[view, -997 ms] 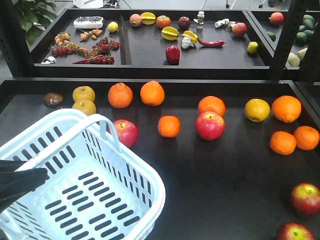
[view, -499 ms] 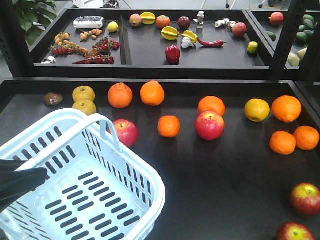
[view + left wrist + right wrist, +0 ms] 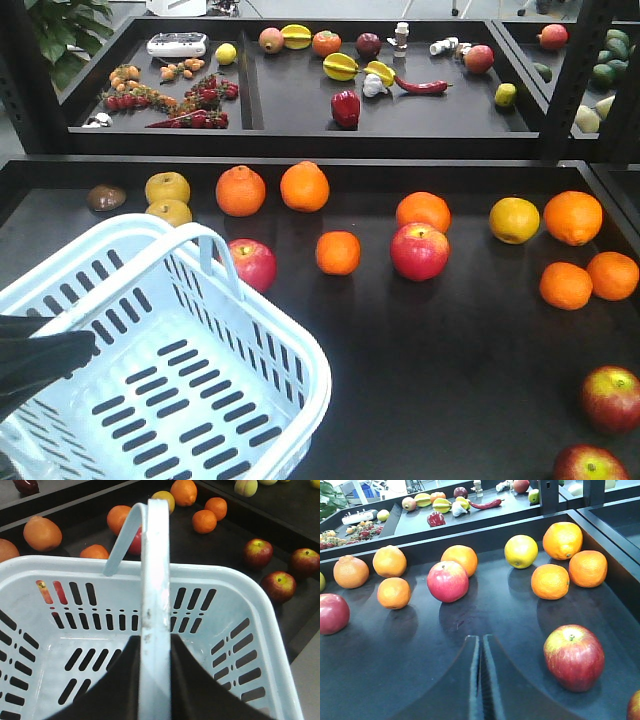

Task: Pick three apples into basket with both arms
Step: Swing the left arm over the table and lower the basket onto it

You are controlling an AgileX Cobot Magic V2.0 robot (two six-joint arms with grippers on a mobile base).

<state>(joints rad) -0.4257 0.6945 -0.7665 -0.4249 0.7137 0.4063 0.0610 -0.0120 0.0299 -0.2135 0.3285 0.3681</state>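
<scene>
Basket [image 3: 300, 345] has shifted a touch since a moment ago, its handle [image 3: 155, 555] pinched in the left gripper [image 3: 154, 641] (being positioned, I judge); it holds no fruit, the dark apples [image 3: 610, 398] lie well right, near the right gripper [image 3: 480, 642], pressed closed and empty.

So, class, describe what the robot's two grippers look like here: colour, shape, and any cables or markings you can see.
Both look plain matte black. The left gripper shows two broad jaws whose outer edges flare in a curve. The right gripper has two smooth jaws tapering to blunt tips. No cables, markings or labels show on either.
</scene>
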